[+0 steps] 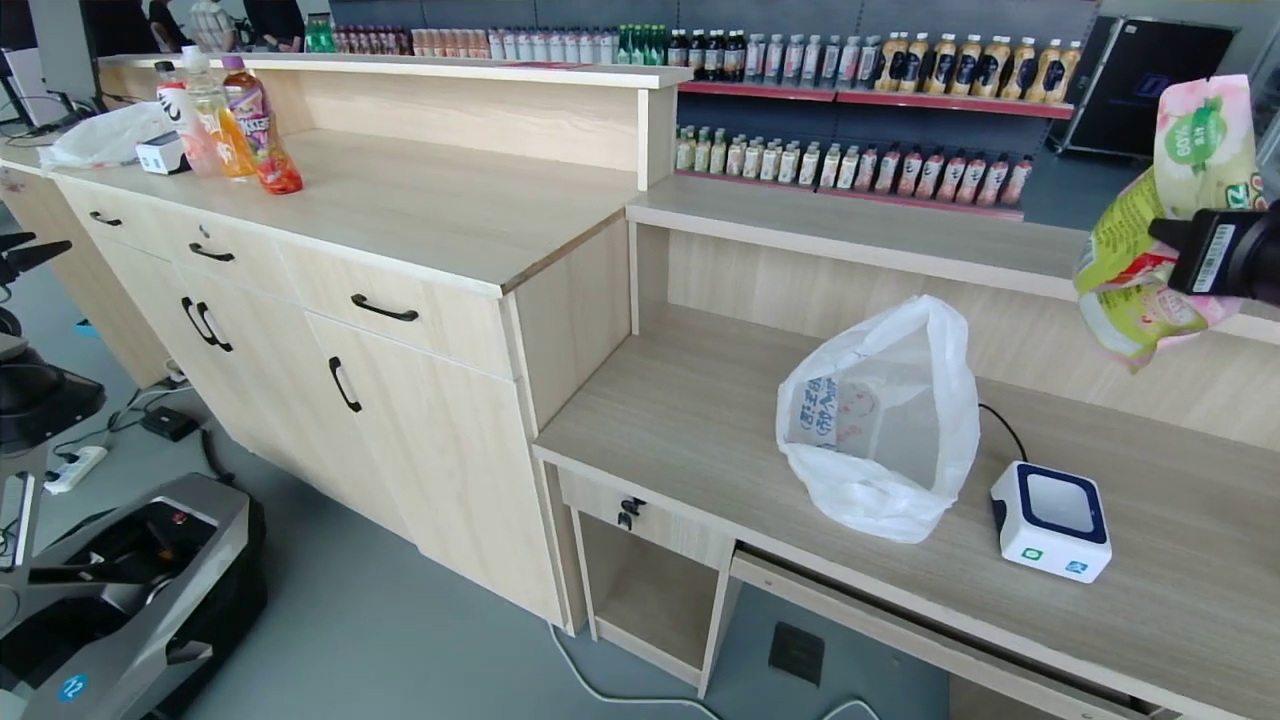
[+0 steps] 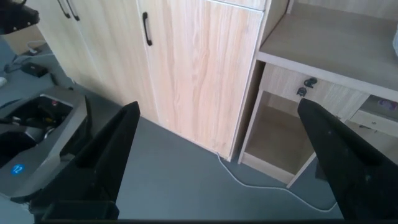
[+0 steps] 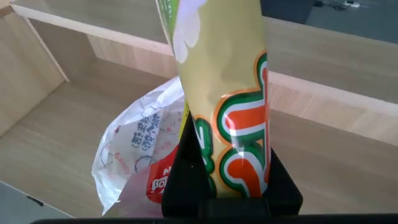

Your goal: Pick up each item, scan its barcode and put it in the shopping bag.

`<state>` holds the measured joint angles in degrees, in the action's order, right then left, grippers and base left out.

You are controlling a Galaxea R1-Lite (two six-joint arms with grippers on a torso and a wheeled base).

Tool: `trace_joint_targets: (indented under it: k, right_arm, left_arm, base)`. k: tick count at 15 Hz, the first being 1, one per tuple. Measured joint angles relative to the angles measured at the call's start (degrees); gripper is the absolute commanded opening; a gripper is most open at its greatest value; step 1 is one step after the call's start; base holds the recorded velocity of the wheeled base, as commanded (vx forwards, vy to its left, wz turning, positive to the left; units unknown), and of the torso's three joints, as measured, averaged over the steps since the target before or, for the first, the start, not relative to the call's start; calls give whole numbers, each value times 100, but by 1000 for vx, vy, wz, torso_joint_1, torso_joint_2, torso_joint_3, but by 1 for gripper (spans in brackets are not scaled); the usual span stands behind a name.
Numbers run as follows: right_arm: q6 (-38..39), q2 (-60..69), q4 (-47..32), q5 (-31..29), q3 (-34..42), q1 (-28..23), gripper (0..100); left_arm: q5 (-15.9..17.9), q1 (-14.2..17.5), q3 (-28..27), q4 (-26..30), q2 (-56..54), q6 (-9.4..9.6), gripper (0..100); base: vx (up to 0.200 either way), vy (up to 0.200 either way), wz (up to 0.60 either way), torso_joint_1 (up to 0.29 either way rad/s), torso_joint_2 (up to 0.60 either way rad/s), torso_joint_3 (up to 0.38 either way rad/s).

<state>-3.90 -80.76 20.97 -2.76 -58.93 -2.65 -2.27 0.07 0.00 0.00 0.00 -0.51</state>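
A crinkled snack packet point(image 1: 1165, 220) is held in the air at the robot's far right, raised above the right part of a pale wooden desk point(image 1: 700, 420). The packet is printed in yellow-green and pink, with a round green mark near its top and red, orange-edged lettering lower down. Its long axis is close to upright, leaning a little, with the pink end uppermost and the crumpled lower end hanging down. The right hand point(image 1: 1185, 255) is clamped on the packet's lower half from the side, with black fingers pressed against both faces. On the desk, below and to the left of the packet, a white plastic shopping bag point(image 1: 885, 420) is stood upright. A small white and dark blue scanner point(image 1: 1052, 520) is set just beside it, its window facing up. The left hand point(image 2: 221, 162) is held low over the grey floor in front of the cabinet doors, its fingers spread apart with nothing between them.
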Motion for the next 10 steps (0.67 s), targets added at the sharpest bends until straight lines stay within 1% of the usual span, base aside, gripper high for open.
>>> trace_joint_targets:
  k: [5,7,10]
  right_arm:
    - [199,-1041,-129,9,-463,-66,0]
    - [308,-1488,-390,33,-816,22,0]
    - [814,-2025,-852,255,-1580,316,0]
  left_arm:
    - [0,-2,0,0,0,0,100]
    - [2,-2,0,0,0,0,100]
    - [2,0,0,0,0,0,100]
  base:
    - [0,0,0,-153,395,237]
    - [0,0,0,-63,190,122]
    - [0,0,0,-13,44,26]
